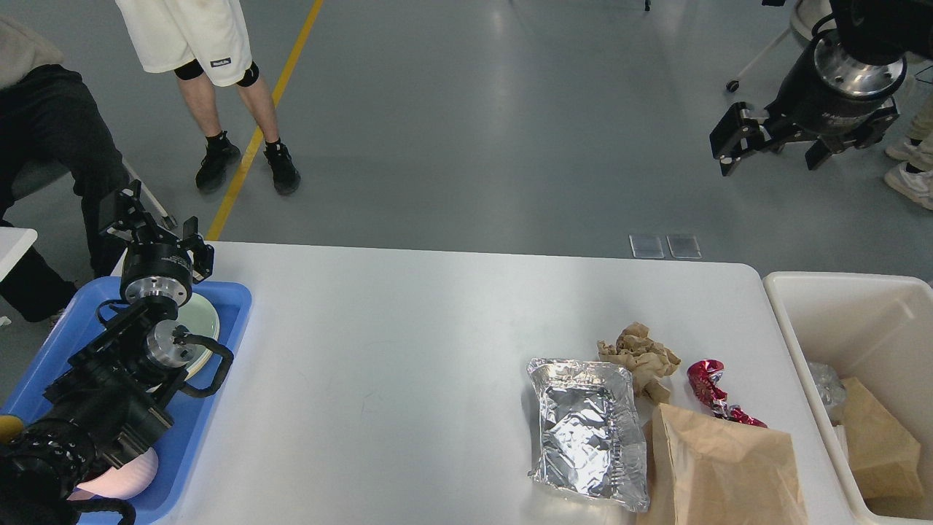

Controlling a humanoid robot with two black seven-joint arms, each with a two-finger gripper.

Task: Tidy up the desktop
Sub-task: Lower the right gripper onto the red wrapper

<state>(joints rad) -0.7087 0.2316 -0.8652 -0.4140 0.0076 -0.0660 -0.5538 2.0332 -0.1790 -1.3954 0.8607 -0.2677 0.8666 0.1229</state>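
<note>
Bench [408, 350] in front of me, litter at its right end: foil container [587, 430], crumpled paper [641, 356], red wrapper [711, 386], paper bag [721, 470]. Right tool [773, 142] high over floor, fingers apart, empty. Left tool [149, 222] over blue tray [229, 343], fingers apart, empty. Step: reach for litter. Next: lower right tool onto red wrapper, carry to bin [802, 292].

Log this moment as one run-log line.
left gripper: open, over blue plastic tray | right gripper: open, raised | white desktop: crumpled foil tray, brown paper bag remain
</note>
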